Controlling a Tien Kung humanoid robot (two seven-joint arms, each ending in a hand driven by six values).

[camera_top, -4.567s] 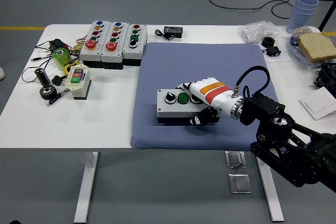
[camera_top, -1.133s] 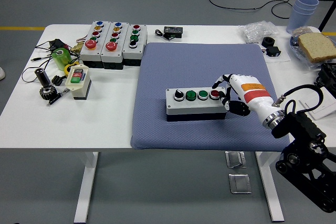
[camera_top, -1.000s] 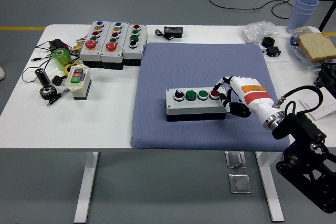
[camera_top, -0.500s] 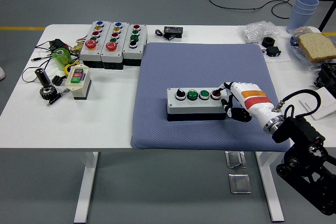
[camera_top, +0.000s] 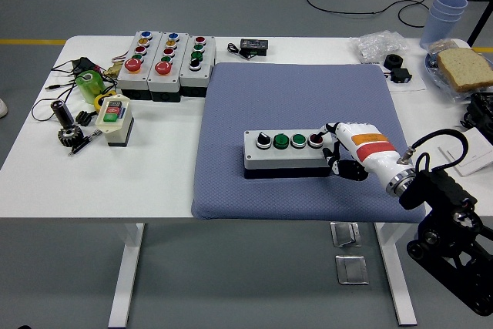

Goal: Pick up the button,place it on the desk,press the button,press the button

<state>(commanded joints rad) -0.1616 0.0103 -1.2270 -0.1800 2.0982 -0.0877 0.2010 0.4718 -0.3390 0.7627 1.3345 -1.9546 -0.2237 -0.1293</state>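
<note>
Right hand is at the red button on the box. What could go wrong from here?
The right hand comes at the button box from its right end, so a sideways push could slide the box across the blue mat rather than depress the red button. The green button sits close beside it, so a stray fingertip might hit that.

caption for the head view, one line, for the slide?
Right hand extends a finger onto the red button of the four-control button box on the blue mat.

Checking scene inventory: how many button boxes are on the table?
5: one on the blue mat, three side by side at far left, one small cream box nearer, left.
</note>
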